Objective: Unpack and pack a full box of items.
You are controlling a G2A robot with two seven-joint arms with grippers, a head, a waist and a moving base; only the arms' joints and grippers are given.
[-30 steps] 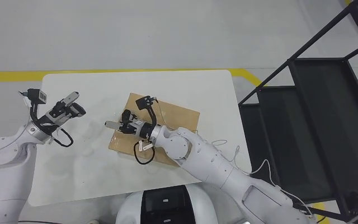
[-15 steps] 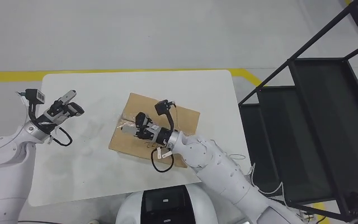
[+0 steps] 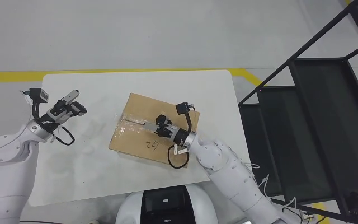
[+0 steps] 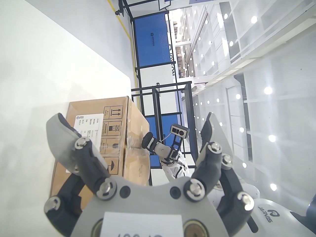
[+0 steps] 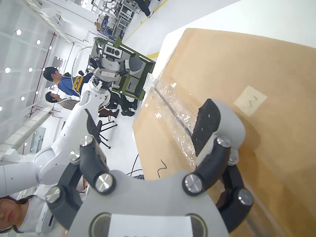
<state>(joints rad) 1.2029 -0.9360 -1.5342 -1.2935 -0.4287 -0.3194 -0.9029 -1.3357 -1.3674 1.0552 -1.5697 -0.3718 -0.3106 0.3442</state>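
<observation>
I have the right tool (image 3: 159, 125), jaws wide, over the box (image 3: 140, 109). The taped seam (image 5: 170, 104) runs lengthwise straight ahead of it, just beside one finger.

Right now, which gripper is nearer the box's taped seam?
Right. The right gripper is over the box top, at the taped seam; the left gripper is well clear of the box, near the table edge.

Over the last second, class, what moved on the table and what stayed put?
The right pincer, open and empty, drew back along the taped seam from the left edge of the cardboard box toward its middle. The cardboard box and left pincer stayed put.
</observation>
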